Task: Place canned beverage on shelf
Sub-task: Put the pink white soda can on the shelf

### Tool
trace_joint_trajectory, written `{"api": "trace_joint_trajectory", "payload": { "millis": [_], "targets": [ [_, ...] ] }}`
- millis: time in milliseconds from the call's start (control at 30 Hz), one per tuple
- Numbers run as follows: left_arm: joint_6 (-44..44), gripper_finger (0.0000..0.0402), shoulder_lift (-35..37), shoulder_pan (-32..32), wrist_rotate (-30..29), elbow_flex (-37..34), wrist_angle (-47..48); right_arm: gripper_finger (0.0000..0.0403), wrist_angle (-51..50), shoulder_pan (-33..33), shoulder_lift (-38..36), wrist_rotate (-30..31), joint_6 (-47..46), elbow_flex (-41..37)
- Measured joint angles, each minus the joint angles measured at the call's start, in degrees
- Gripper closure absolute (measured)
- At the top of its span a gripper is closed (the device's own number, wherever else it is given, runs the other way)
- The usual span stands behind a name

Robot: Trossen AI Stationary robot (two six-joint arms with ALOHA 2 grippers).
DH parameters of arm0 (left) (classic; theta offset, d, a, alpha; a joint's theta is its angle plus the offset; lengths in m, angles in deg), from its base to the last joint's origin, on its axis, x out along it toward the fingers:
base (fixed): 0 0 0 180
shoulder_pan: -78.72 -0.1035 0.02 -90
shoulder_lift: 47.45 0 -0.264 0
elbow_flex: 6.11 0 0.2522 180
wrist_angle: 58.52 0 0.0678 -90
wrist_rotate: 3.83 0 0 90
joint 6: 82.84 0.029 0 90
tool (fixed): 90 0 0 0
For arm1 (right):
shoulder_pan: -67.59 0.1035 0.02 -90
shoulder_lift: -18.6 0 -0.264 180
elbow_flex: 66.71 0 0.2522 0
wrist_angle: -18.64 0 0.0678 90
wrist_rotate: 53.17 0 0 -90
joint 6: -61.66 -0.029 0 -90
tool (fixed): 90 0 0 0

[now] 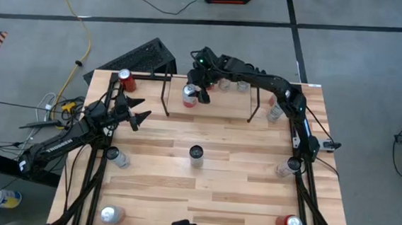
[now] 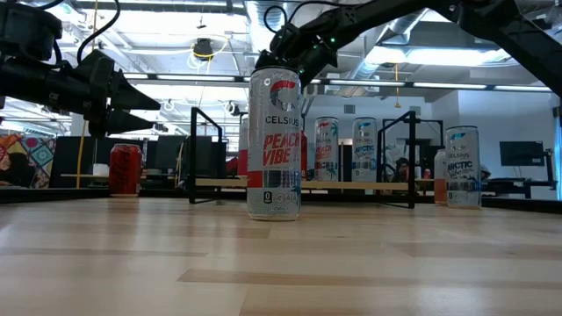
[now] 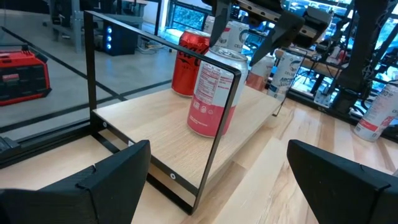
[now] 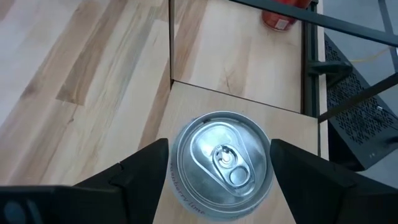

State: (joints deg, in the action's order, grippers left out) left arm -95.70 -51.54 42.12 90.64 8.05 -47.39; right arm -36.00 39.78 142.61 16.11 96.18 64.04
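Butcher-block desk fills your view. Your right pincer straddles the top of a pink canned beverage, which stands upright on the shelf board near its left end; whether it grips, you cannot tell. Left pincer gapes wide just beside the shelf.

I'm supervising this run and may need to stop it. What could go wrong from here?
The right gripper straddles a pink can standing on the shelf near its front edge; lifting away crookedly could tip it off. Two cans stand close behind the arm, so a wide retreat might knock them.
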Motion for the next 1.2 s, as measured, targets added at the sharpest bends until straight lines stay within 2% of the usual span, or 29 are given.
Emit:
{"api": "trace_joint_trajectory", "payload": {
  "millis": [100, 467, 800, 1000, 1200],
  "targets": [
    [0.0, 0.0038, 0.0, 0.0, 0.0, 0.0, 0.0, 0.0097, 0.2, 0.6, 0.0, 0.5, -0.7, 0.0],
    [0.0, 0.0038, 0.0, 0.0, 0.0, 0.0, 0.0, 0.0097, 1.0, 2.9, -0.1, 8.3, -7.5, 0.0],
    [0.0, 0.0038, 0.0, 0.0, 0.0, 0.0, 0.0, 0.0097, 3.6, 5.5, 0.0, 16.3, -17.1, -0.1],
    [0.0, 0.0038, 0.0, 0.0, 0.0, 0.0, 0.0, 0.0097, 6.3, 6.6, -0.2, 16.5, -19.1, -0.1],
    [0.0, 0.0038, 0.0, 0.0, 0.0, 0.0, 0.0, 0.0097, 7.1, 6.4, -2.6, 14.5, -14.4, -0.1]
  ]
}}
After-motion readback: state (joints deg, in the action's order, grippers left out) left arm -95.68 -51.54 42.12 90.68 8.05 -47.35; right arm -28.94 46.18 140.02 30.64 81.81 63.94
